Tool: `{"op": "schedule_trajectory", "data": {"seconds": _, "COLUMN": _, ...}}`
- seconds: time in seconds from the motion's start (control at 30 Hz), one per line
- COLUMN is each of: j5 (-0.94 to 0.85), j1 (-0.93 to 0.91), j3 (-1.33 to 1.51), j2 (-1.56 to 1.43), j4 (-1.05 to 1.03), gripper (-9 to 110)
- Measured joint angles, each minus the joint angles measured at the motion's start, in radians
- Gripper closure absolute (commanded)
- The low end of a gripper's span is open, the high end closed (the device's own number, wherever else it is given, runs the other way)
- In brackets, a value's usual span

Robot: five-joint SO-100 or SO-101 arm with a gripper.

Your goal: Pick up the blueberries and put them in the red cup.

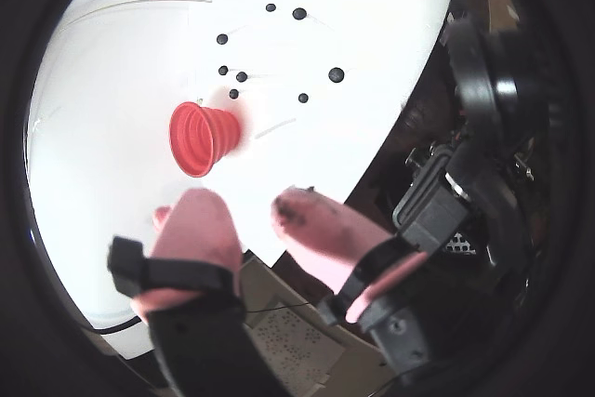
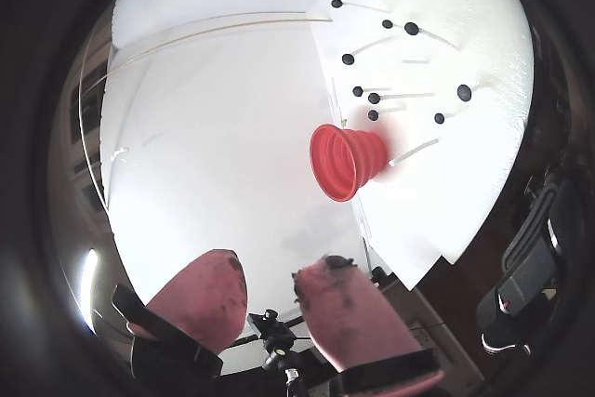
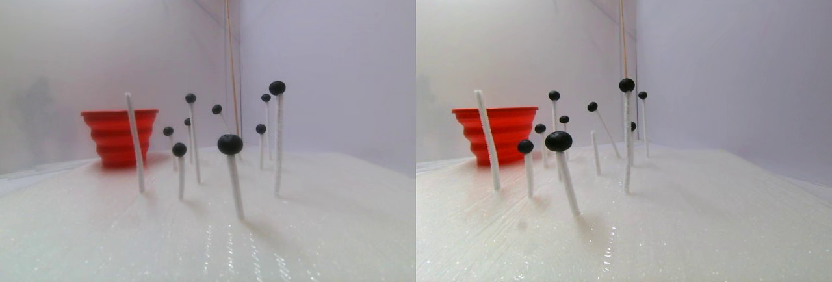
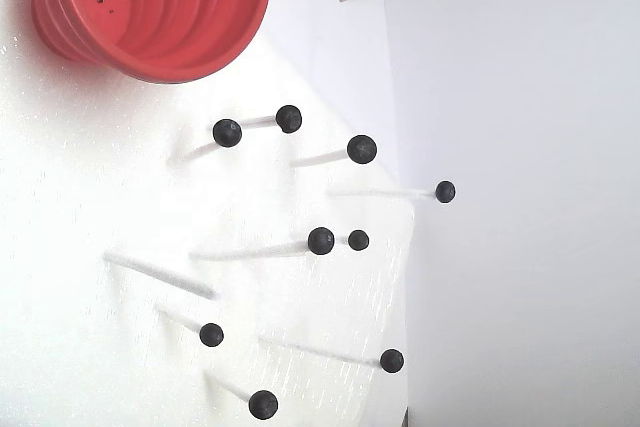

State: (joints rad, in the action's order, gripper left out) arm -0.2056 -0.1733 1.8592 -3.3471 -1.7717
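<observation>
No brand, label or readable writing is showing in any view. In a wrist view the gripper [image 1: 249, 206] is hanging high above the white foam board [image 1: 121, 90], its pink fingers [image 1: 321, 225] standing apart with nothing between them; dark smudges are marking the fingertips. The red cup [image 1: 200, 138] is sitting at about 11 o'clock from the gripper, and the blueberries [image 1: 299, 14] are scattering from 12 to 1 o'clock beyond the cup. In the other wrist view the cup [image 2: 346, 161] is lying toward 1 o'clock of the gripper [image 2: 271, 278].

The stereo pair is showing that each blueberry [image 3: 230, 143] is perching on top of a thin white stick [image 3: 236, 188], and that one stick [image 3: 135, 142] in front of the cup [image 3: 118, 138] is standing bare. The fixed view is looking into the cup [image 4: 150, 9], where small dark specks are dotting its base; the blueberries [image 4: 321, 240] are spreading toward 5 o'clock from it.
</observation>
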Motion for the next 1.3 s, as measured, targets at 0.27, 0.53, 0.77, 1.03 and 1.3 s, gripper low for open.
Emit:
{"op": "schedule_trajectory", "data": {"seconds": 0.27, "j5": -0.021, "j1": 0.06, "j3": -0.031, "j2": 0.0, "j4": 0.0, "gripper": 91}}
{"op": "schedule_trajectory", "data": {"seconds": 0.53, "j5": -0.1, "j1": 0.098, "j3": -0.083, "j2": 0.02, "j4": 0.06, "gripper": 91}}
{"op": "schedule_trajectory", "data": {"seconds": 0.77, "j5": -0.265, "j1": 0.094, "j3": -0.084, "j2": 0.072, "j4": 0.074, "gripper": 91}}
{"op": "schedule_trajectory", "data": {"seconds": 1.03, "j5": -0.459, "j1": 0.094, "j3": -0.084, "j2": 0.155, "j4": 0.083, "gripper": 89}}
{"op": "schedule_trajectory", "data": {"seconds": 1.3, "j5": -0.652, "j1": 0.028, "j3": -0.025, "j2": 0.233, "j4": 0.121, "gripper": 87}}
